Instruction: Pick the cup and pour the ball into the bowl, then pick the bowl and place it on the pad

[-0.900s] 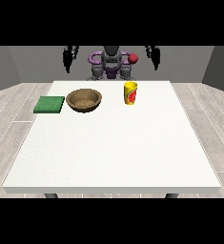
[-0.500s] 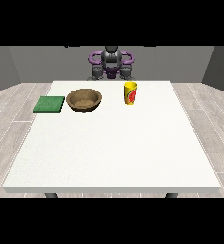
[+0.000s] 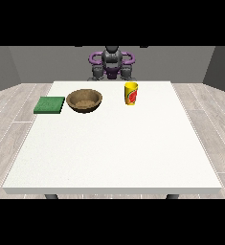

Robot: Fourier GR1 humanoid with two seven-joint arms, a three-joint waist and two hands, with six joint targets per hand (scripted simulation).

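From left to right stand the green pad (image 3: 50,105), just beside it the wooden bowl (image 3: 84,101), then apart the yellow cup (image 3: 130,93), upright so its ball, which I cannot see, would stay inside. The robot's hands are not visible, so I cannot tell their state.

Bare test room, lab-like: plain grey walls (image 3: 18,67) behind a large white bench (image 3: 114,143), pale wood-plank floor (image 3: 13,110) around the bench.

A large white counter (image 3: 114,148) is seen from across its near edge, its top taking up most of the view. Pale grey plank flooring (image 3: 13,110) is laid around it, and grey walls (image 3: 47,62) are seen behind.
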